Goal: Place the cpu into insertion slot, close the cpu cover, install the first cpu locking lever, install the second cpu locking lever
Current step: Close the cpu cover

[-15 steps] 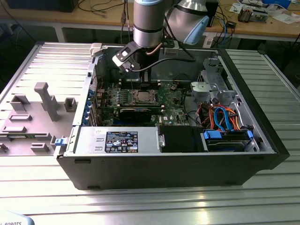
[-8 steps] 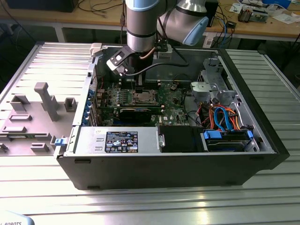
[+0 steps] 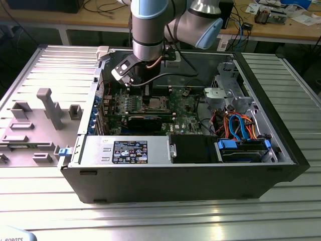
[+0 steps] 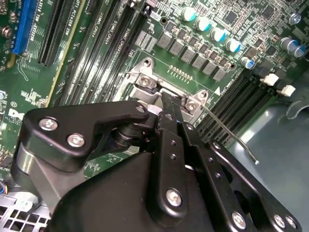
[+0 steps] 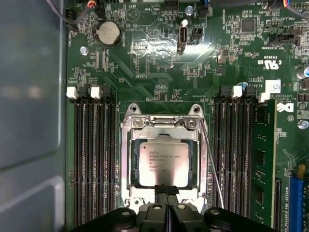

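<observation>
The cpu [image 5: 166, 164], silver-grey topped, lies flat in the insertion slot [image 5: 126, 193] on the green motherboard. The cpu cover [image 5: 164, 134], a silver frame, lies down around it with the chip showing through its cut-out. My gripper [image 5: 166, 187] is shut, its two narrow black fingers pressed together at the socket's edge beside the chip. In the second wrist view the gripper [image 4: 165, 99] touches down on the metal socket frame [image 4: 145, 79]. A thin wire locking lever [image 5: 212, 169] [image 4: 227, 130] slants away from the socket, unlatched. In the exterior view the gripper [image 3: 147, 96] hangs over the socket [image 3: 156, 104].
Black memory slots [image 5: 94, 159] flank the socket, with a green memory stick [image 5: 264, 159] on one side. A black expansion card [image 3: 145, 120], power supply [image 3: 125, 149] and cabled drive cage [image 3: 241, 125] fill the open case. A grey fixture plate [image 3: 40, 120] lies at the exterior view's left.
</observation>
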